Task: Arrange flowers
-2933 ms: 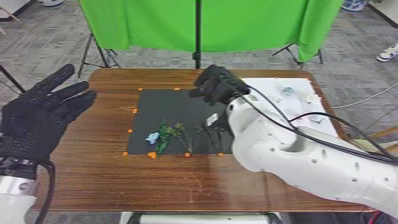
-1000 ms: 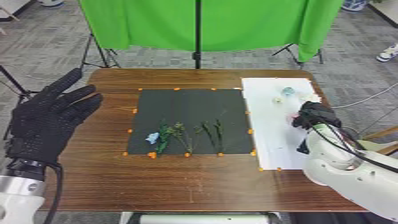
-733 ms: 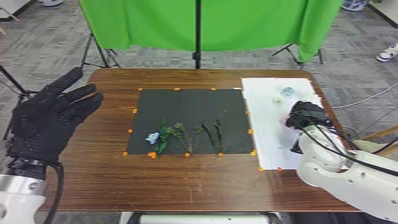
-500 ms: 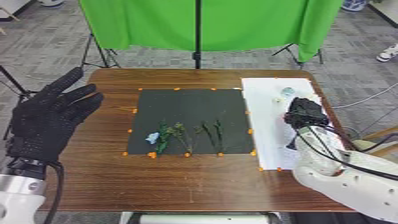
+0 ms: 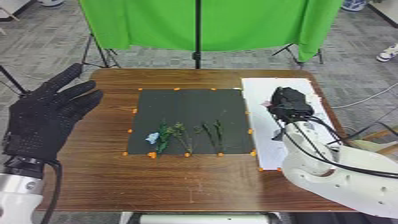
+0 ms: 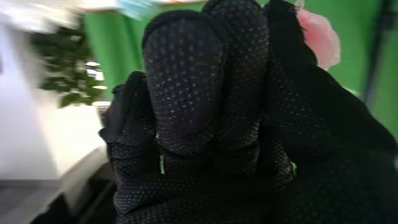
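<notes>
right of the mat (image 5: pixel 189 110), the right hand (image 5: pixel 290 104) is pinching a pink flower (image 6: pixel 319 39) and moving closer, probably bringing it for arranging; the left hand (image 5: pixel 37 120) is hanging open.

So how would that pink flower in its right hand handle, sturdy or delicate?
Probably delicate: the pink flower has pale petals that look thin, so a hard squeeze might crush them. It looks small beside the right hand, so it's likely light.
</notes>
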Robot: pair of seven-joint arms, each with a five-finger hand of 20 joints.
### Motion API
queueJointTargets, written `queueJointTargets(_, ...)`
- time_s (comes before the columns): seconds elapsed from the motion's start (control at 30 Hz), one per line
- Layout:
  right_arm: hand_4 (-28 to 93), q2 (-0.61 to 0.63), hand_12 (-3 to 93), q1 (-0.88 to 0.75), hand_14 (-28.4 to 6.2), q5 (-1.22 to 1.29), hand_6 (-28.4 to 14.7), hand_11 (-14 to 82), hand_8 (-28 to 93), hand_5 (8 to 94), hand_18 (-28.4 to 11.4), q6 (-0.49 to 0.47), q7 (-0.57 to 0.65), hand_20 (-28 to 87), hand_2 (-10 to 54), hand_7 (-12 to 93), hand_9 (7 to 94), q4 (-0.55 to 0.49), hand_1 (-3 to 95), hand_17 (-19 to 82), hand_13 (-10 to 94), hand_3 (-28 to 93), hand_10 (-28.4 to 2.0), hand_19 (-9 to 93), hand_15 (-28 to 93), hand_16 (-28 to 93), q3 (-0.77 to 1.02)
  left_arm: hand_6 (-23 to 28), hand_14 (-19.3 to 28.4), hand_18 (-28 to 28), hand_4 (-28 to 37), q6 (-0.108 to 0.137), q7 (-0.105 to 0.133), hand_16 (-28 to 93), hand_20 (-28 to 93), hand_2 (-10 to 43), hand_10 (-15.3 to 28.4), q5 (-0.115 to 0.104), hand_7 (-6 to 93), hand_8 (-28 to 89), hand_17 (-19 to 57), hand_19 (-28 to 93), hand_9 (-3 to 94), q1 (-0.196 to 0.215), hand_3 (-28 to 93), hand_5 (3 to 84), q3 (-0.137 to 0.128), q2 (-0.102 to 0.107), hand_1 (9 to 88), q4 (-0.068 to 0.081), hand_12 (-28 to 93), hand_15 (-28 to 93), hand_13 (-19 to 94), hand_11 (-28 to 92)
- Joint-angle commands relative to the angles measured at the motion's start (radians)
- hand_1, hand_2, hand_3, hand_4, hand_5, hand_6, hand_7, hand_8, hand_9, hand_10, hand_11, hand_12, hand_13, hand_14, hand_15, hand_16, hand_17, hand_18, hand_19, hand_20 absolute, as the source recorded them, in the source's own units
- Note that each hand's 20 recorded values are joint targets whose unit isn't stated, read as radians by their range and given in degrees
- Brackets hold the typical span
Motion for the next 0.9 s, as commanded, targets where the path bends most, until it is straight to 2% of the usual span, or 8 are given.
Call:
queueJointTargets(0.03,-28,-0.316,23.3,0.167,-3.1,0.014,2.9,28.5,3,88.5,-18.7,-0.005,-0.105,25,-9.5,16,93.7,0.043,56.9,43,87,64,-5.8,93,54,22,-0.054,7.9,28.3,28.4,-24.3,-0.032,-0.003,-8,1,7.3,21.0,0.009,17.1,-11,-10.6,58,30.8,-0.023,77,32.7,-0.008,0.031,23.4,-0.003,11,45,23,26)
queueJointTargets(0.2,-28,-0.501,23.2,0.245,-3.2,0.066,3.0,28.7,3,88.6,-18.7,-0.001,-0.121,26,-9.5,16,93.7,0.132,56.3,43,87,65,-5.8,93,54,22,-0.145,7.9,28.2,28.4,-24.1,-0.058,0.006,-7,5,7.1,20.9,0.006,16.3,-11,-6.4,66,31.2,-0.06,76,33.1,-0.004,0.066,23.6,0.012,11,44,24,25)
queueJointTargets(0.3,-28,-0.59,22.9,0.312,-3.1,0.113,3.0,29.2,3,88.6,-18.7,0.014,-0.102,26,-9.5,16,93.7,0.174,56.4,43,87,64,-5.8,93,55,22,-0.222,7.8,28.3,28.4,-24.0,-0.065,0.041,-7,6,7.1,20.9,0.004,16.1,-11,-5.2,69,31.1,-0.086,76,33.0,0.009,0.099,23.5,0.025,11,44,24,25)
queueJointTargets(0.4,-28,-0.651,22.6,0.393,-3.2,0.119,3.1,29.7,3,88.5,-18.7,0.009,-0.082,27,-9.5,16,93.7,0.2,56.6,43,86,64,-5.9,93,55,22,-0.32,7.9,28.3,28.4,-24.1,-0.072,0.051,-7,7,7.0,20.9,0.005,16.0,-11,-5.2,69,31.1,-0.122,76,33.0,0.028,0.121,23.5,0.035,11,44,24,24)
queueJointTargets(0.53,-28,-0.706,22.5,0.454,-3.3,0.179,3.3,29.5,3,88.3,-18.6,0.006,-0.08,27,-9.5,16,93.7,0.215,56.9,42,86,63,-5.8,93,55,22,-0.388,7.8,28.4,28.4,-24.1,-0.081,0.053,-7,7,7.0,20.8,0.007,16.0,-11,-5.4,68,31.2,-0.139,76,33.0,0.02,0.135,23.4,0.039,11,44,24,25)
queueJointTargets(0.6,-28,-0.725,22.4,0.467,-3.5,0.186,3.9,29.5,3,88.0,-18.6,0.005,-0.076,27,-9.5,16,93.7,0.223,56.8,42,86,63,-5.8,93,56,22,-0.409,7.8,28.4,28.4,-24.1,-0.088,0.043,-7,7,7.0,20.8,0.009,16.0,-11,-5.5,68,31.2,-0.138,76,33.0,0.01,0.13,23.4,0.038,11,44,24,25)
queueJointTargets(0.7,-28,-0.75,22.2,0.487,-3.6,0.228,4.1,29.7,2,87.9,-18.6,0.006,-0.089,27,-9.5,16,93.7,0.231,56.6,41,85,62,-5.6,93,56,22,-0.438,7.9,28.4,28.4,-24.0,-0.086,0.044,-7,8,6.9,20.8,0.009,15.9,-11,-5.6,68,31.2,-0.128,76,33.0,0.0,0.131,23.4,0.035,11,44,24,25)
queueJointTargets(0.9,-28,-0.778,21.8,0.513,-3.6,0.223,4.7,30.0,1,87.0,-18.5,-0.006,-0.104,27,-9.5,15,93.7,0.239,57.0,41,85,61,-5.5,93,57,22,-0.507,7.9,28.4,28.4,-24.0,-0.093,0.048,-7,9,6.9,20.8,0.006,16.0,-11,-5.7,67,31.3,-0.136,76,33.1,0.008,0.135,23.4,0.041,11,44,24,25)
